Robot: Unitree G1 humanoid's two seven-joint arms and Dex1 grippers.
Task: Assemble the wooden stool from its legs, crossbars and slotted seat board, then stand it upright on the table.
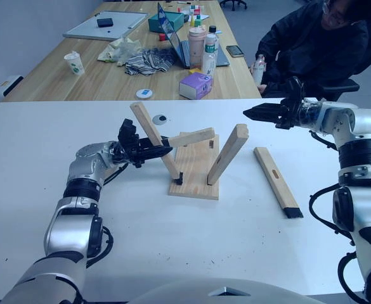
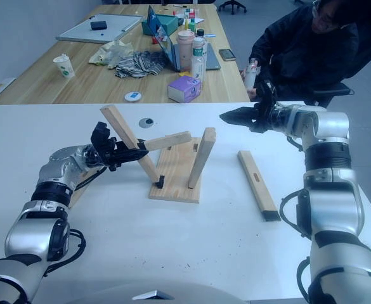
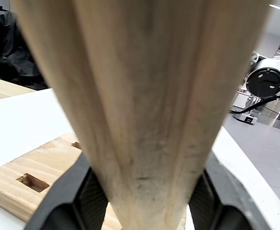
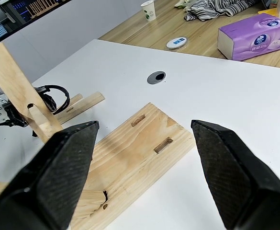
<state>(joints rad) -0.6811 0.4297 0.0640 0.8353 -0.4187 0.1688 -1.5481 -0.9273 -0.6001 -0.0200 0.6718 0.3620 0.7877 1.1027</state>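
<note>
**Partly assembled wooden stool on the white worktop (image 1: 45, 139).**
The slotted seat board (image 1: 195, 172) lies flat near the middle of the worktop. Two legs stand tilted in its slots. The left gripper (image 1: 161, 151) has its fingers (image 3: 80, 199) pinching the tilted leg (image 1: 152, 134) on the side towards the left edge. A crossbar (image 1: 191, 137) runs from this leg towards the second leg (image 1: 228, 154), which leans towards the right edge. A loose leg (image 1: 278, 182) with a slot and a dark end cap lies flat between the seat board and the right edge, apart from both. The right gripper (image 1: 252, 114) hangs above the worktop near the far edge, its fingers (image 4: 58, 167) spread wide and holding nothing.
</note>
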